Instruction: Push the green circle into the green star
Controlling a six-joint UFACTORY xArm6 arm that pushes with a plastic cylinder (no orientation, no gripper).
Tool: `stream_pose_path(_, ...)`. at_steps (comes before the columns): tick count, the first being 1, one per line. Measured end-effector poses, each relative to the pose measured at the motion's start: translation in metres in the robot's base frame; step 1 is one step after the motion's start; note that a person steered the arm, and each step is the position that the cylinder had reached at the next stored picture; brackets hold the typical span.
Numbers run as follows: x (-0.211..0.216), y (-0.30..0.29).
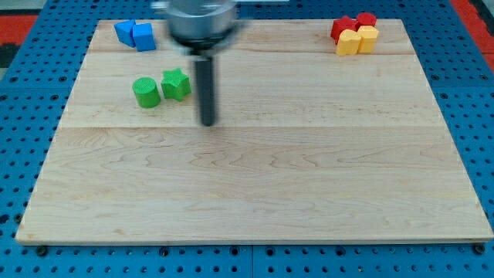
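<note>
Pale wood board [255,185] across nearly the whole view, on a blue perforated base [23,116]. Above it, at the view's top, blurred grey arm housing, with the dark rod hanging straight down. My tip [208,123] over bare wood, just to the view's right of the star and slightly lower, touching no block. No jaws on this tool, so nothing to open or close, nothing held; plain rod end, moving fast close to the board.

Green star [176,84] and green circle [146,92] in the upper left part, side by side, circle on the view's left; touching or a sliver apart, impossible to tell. Judged from that: task at or near its end, perhaps one closing nudge left. If so, called for next: tip carried round to the circle's far left side without brushing the star, then a short push rightward. Wrong side at present, with the star between tip and circle.

Smaller groups, well away: two blue blocks [135,34] at top left, touching each other; red blocks [351,25] and yellow blocks [357,40] clustered at top right, shapes not clear.
</note>
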State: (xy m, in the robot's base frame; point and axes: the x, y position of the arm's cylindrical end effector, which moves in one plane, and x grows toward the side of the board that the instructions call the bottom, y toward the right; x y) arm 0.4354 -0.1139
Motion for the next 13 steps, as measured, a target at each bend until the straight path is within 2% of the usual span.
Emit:
stream_pose_path(1, 0.000, -0.140)
stream_pose_path(2, -0.015, -0.183)
stream_pose_path(3, -0.029, -0.175)
stream_pose_path(5, -0.032, -0.051)
stream_pose_path(6, -0.032, -0.014)
stream_pose_path(9, -0.057, -0.022)
stream_pose_path(10, -0.038, -0.023)
stream_pose_path(11, -0.028, -0.068)
stream_pose_path(12, -0.058, -0.119)
stream_pose_path(13, -0.090, -0.132)
